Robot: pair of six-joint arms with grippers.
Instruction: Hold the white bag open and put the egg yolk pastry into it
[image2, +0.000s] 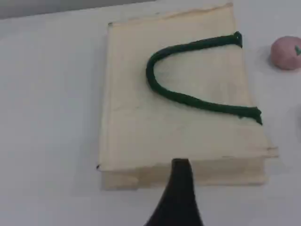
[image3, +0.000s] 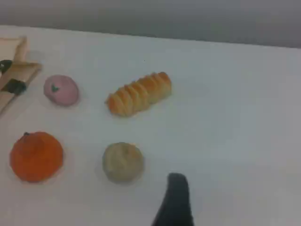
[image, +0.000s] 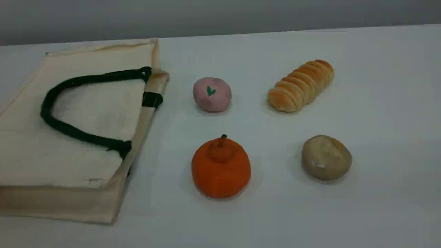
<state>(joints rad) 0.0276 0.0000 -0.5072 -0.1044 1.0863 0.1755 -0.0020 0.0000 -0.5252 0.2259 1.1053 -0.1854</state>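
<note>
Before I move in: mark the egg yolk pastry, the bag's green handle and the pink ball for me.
egg yolk pastry (image: 326,157), scene view, middle of its top.
green handle (image2: 150,75), left wrist view, on the rope's bend.
pink ball (image: 212,96), scene view, centre of its facing side.

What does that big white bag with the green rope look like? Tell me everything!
The big cream-white cloth bag lies flat and shut on the left side of the white table. It looks like canvas. One dark green rope handle rests in a loop on its top face. A green tab sits on its right-hand edge, where the handle ends are fixed. Only the table touches it.
</note>
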